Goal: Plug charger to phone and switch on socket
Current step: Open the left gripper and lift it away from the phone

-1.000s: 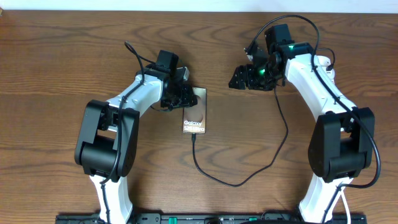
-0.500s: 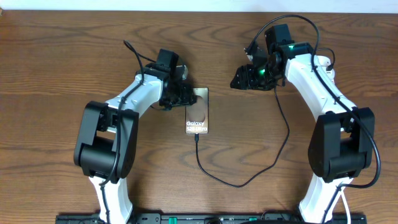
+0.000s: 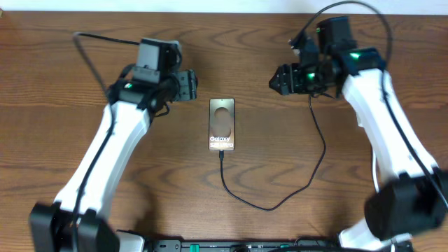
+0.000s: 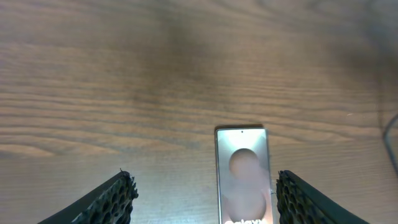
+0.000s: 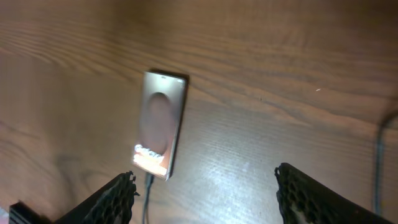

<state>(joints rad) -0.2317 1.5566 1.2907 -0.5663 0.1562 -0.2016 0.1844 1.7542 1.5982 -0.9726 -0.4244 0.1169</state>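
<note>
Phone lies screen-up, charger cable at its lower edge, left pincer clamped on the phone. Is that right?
No. The overhead view shows the left pincer open and clear of the phone. The phone does lie screen-up with the charger at its lower edge.

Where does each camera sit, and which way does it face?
Overhead: fixed above the table, looking straight down; left arm, right arm, phone and charger show.
Left wrist: on the left arm, looking down at the phone's top end; its open jaws fill the bottom corners.
Right wrist: on the right arm, looking down obliquely at the phone; open jaws below.
All three share the phone.
</note>
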